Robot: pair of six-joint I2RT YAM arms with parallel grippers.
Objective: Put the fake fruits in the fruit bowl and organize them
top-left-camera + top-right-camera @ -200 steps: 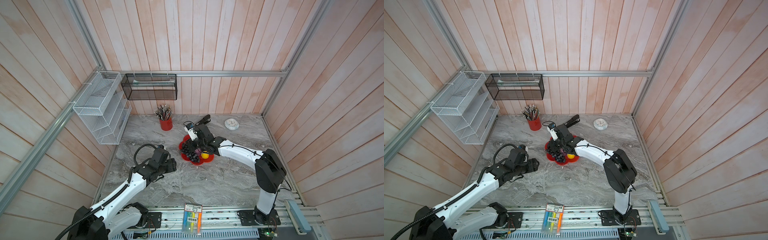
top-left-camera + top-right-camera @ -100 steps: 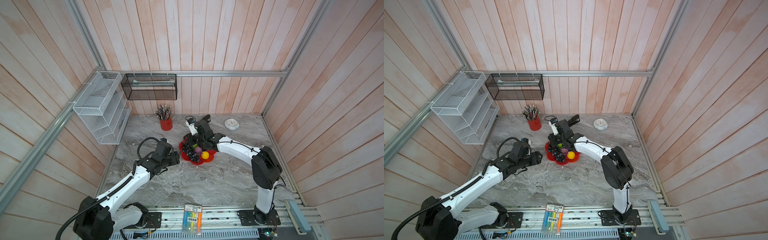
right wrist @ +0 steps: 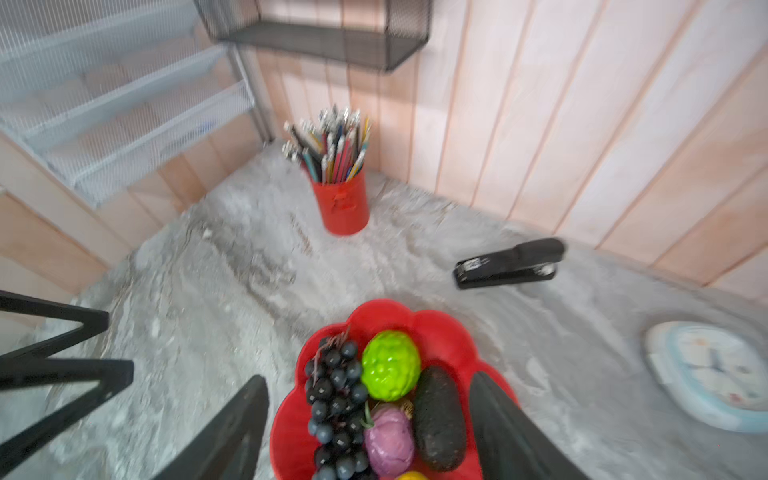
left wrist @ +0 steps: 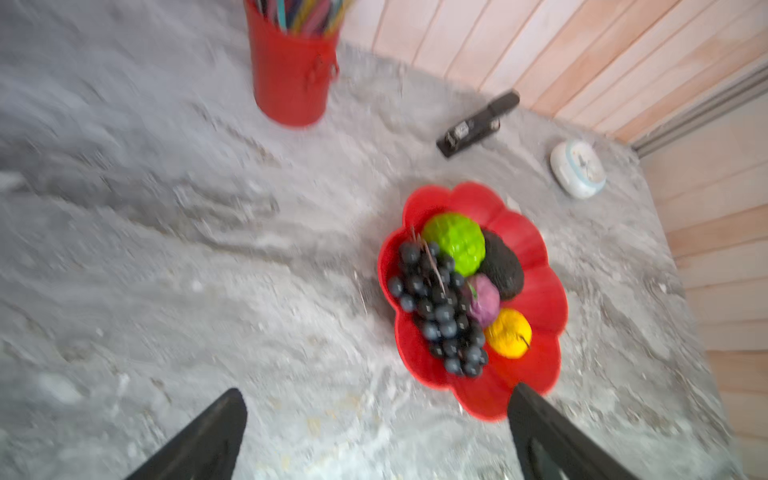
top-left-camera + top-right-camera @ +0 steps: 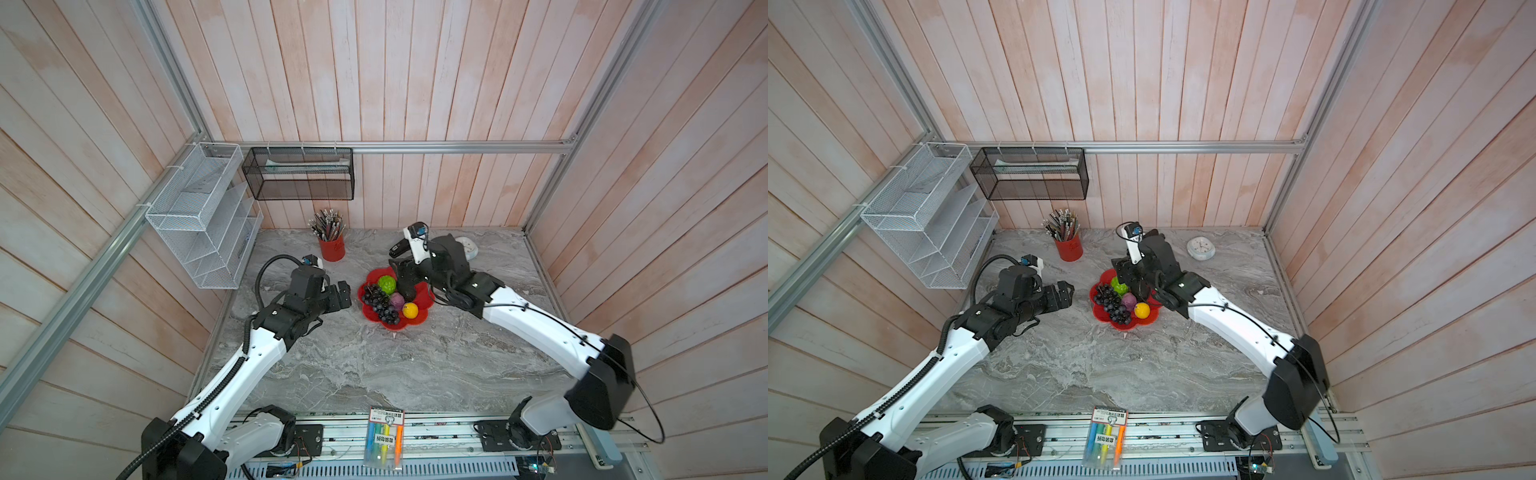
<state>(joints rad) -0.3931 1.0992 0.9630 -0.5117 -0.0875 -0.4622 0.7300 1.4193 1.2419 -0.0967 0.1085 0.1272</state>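
Avocado point(image 3: 438, 415) lies in the fruit bowl point(image 3: 440, 324), well below the wide-open jaws of the right claw point(image 3: 368, 378), the nearer one; left claw point(image 4: 378, 390) gapes empty, short of the bowl.

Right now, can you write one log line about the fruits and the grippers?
in fruit bowl: grapes, green ball, purple ball, yellow fruit, avocado | left gripper: open, empty | right gripper: open, over bowl
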